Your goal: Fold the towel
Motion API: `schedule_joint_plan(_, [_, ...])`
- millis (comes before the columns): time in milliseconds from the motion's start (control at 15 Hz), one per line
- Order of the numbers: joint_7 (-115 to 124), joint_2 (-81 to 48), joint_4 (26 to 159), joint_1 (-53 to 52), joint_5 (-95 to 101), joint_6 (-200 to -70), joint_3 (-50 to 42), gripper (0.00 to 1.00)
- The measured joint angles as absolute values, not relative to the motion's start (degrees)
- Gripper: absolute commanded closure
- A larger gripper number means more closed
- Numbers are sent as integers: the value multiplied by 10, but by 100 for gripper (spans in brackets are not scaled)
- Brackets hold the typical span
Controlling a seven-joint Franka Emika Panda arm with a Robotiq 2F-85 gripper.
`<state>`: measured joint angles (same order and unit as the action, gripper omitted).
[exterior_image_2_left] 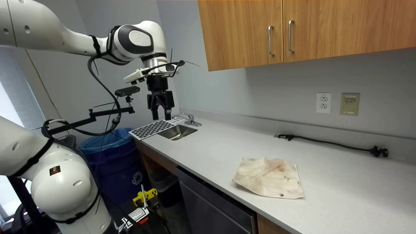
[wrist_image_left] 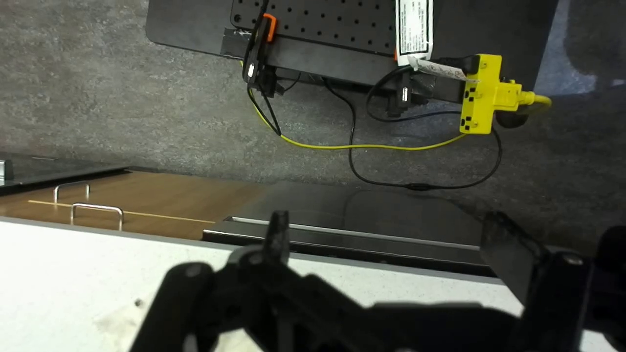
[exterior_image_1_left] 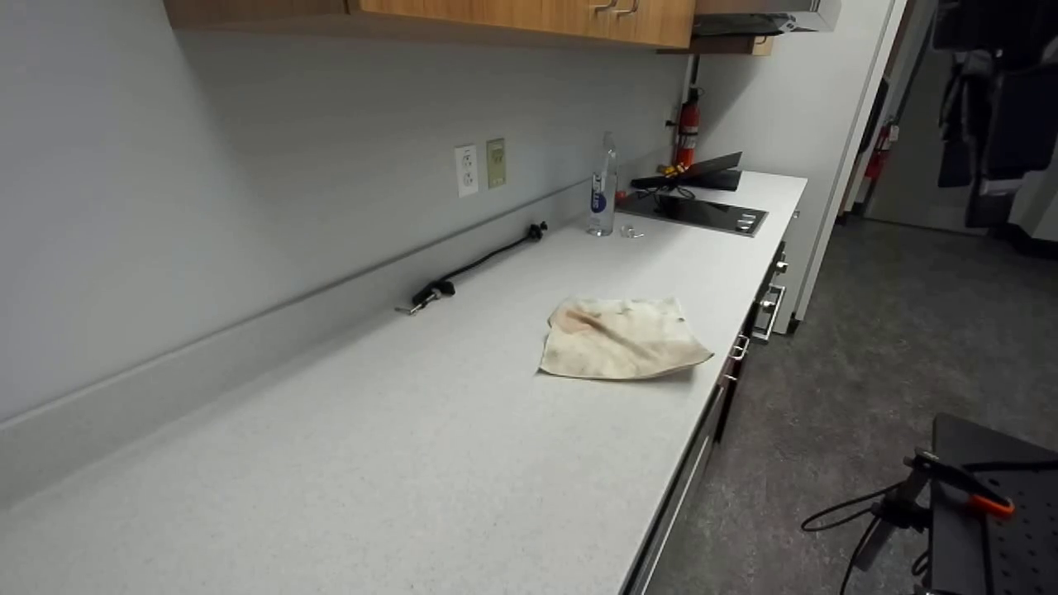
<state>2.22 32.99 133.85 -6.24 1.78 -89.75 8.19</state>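
A stained cream towel [exterior_image_1_left: 624,340] lies spread and slightly wrinkled on the white counter, close to its front edge. The towel [exterior_image_2_left: 269,178] has a raised crease and a reddish-brown stain along its far side. My gripper [exterior_image_2_left: 162,117] points down, high above the counter's front edge by the dishwasher and well away from the towel. In the wrist view the gripper [wrist_image_left: 386,217] has its fingers wide apart with nothing between them. Part of the towel [wrist_image_left: 117,325] shows at the bottom left there, mostly hidden behind the gripper body.
A black cable-like rod [exterior_image_2_left: 331,143] lies along the wall. A water bottle [exterior_image_1_left: 603,194] and a cooktop [exterior_image_1_left: 694,213] are farther along the counter [exterior_image_1_left: 372,463]. A sink [exterior_image_2_left: 177,132] and a checkered board [exterior_image_2_left: 151,129] are at the opposite end. Wooden cabinets [exterior_image_2_left: 312,29] hang above.
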Motion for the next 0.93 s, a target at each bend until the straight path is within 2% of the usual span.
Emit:
schedule_joint_plan(400, [24, 327, 1365, -54, 18, -950, 54, 0])
schedule_joint_plan(933, [127, 252, 1432, 9, 37, -1122, 30, 0])
